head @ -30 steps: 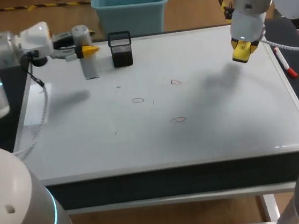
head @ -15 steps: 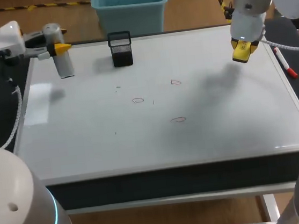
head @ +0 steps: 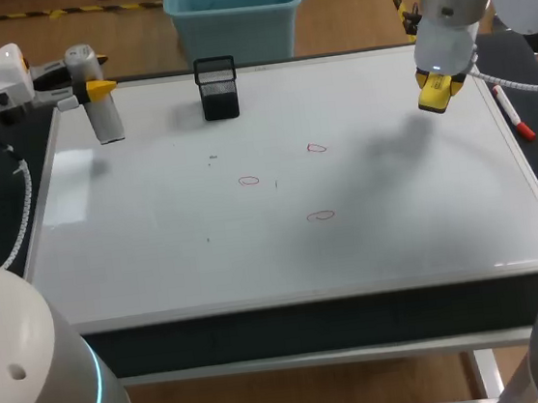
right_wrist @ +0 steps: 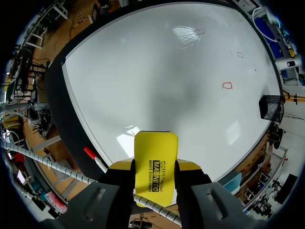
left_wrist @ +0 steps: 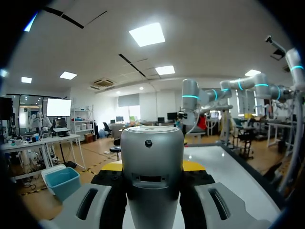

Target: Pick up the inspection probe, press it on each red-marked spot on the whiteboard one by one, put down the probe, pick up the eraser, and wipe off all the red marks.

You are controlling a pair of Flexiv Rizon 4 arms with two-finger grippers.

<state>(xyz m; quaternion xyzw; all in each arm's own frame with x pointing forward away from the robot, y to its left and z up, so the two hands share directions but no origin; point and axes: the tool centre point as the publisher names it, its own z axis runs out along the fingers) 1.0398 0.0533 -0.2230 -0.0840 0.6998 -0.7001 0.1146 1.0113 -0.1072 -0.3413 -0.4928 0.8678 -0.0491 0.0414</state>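
Jaws gripped on both arms. From overhead, the left gripper (head: 89,89) held the one inspection probe (head: 106,118) over the far-left corner of the whiteboard (head: 159,263), and the right gripper (head: 438,85) held the one eraser (head: 432,100) above the right side, likely ready for wiping. Three red marks (head: 316,147) (head: 248,179) (head: 320,216) sat mid-board. The left wrist view showed the probe filling the grip. The right wrist view showed the eraser clamped, with three marks ahead.

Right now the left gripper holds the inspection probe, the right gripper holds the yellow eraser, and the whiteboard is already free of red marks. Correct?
Not quite. The whiteboard is not free of red marks: the head view shows three red marks on it. The rest holds: the left gripper holds the inspection probe, and the right gripper holds the yellow eraser.
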